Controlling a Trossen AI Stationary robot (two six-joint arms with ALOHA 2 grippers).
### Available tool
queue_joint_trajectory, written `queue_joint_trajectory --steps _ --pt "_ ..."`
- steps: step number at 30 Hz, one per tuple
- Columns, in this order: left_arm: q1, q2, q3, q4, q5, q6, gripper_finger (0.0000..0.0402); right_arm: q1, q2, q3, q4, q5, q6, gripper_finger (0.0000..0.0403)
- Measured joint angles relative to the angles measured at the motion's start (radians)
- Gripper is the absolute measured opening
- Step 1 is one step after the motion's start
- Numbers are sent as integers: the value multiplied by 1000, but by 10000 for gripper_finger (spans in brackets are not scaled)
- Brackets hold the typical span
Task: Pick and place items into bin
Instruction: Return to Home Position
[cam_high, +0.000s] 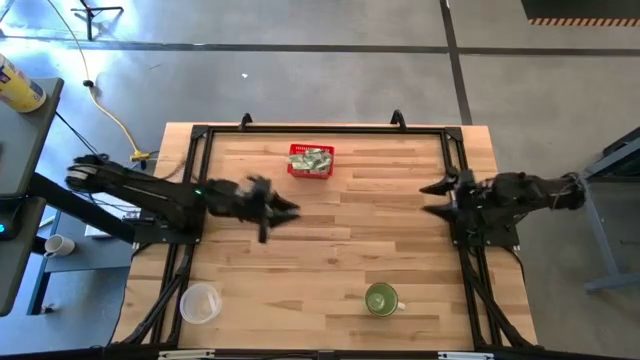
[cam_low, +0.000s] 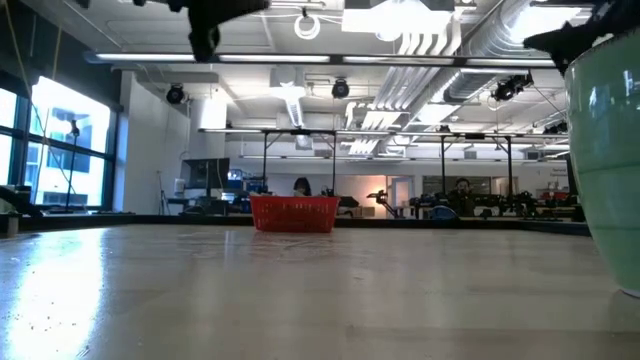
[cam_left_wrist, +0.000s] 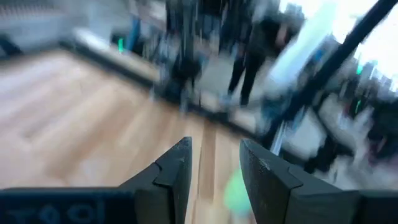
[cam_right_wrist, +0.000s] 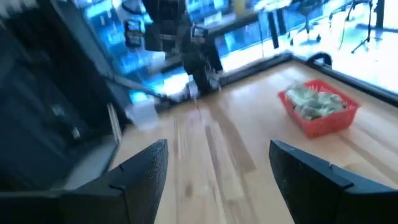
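Now, overhead: the small red mesh basket (cam_high: 311, 161) is sitting far-centre on the wooden table (cam_high: 340, 250), holding crumpled green-and-white paper pieces (cam_high: 313, 157). The left gripper (cam_high: 283, 212) is hovering near-left of it, the right gripper (cam_high: 428, 198) at the right edge. Left wrist: fingers (cam_left_wrist: 177, 168) are standing narrowly apart, empty. Right wrist: fingers (cam_right_wrist: 143, 168) are gaping wide, empty.

The light wooden plank counter (cam_high: 340, 250), edged by a black metal frame (cam_high: 320, 129), carries three things. A small rectangular bright red mesh basket (cam_high: 310, 176) stands near the low camera's far edge, about midway across, with crumpled pale green-and-white paper pieces (cam_high: 313, 158) heaped inside. Along the opposite edge, well apart, stand a clear round plastic cup (cam_high: 200, 303) on the left arm's side and a round green cup (cam_high: 381, 299) toward the right arm's side.
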Motion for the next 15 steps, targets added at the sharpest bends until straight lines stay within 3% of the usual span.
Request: queue_joint_trajectory --steps 2,6,10,15 --pt "15 -86 -56 39 -4 13 170 -6 -75 -1 -34 3 32 270" --pt "14 -236 -154 -11 45 73 170 -5 -182 -10 -52 -152 7 270" --pt "15 -430 -250 -147 -12 50 170 -5 -172 -39 -149 -86 52 270" --pt "15 -683 -400 -242 -49 -5 170 -6 -180 -193 -2 -13 110 270"
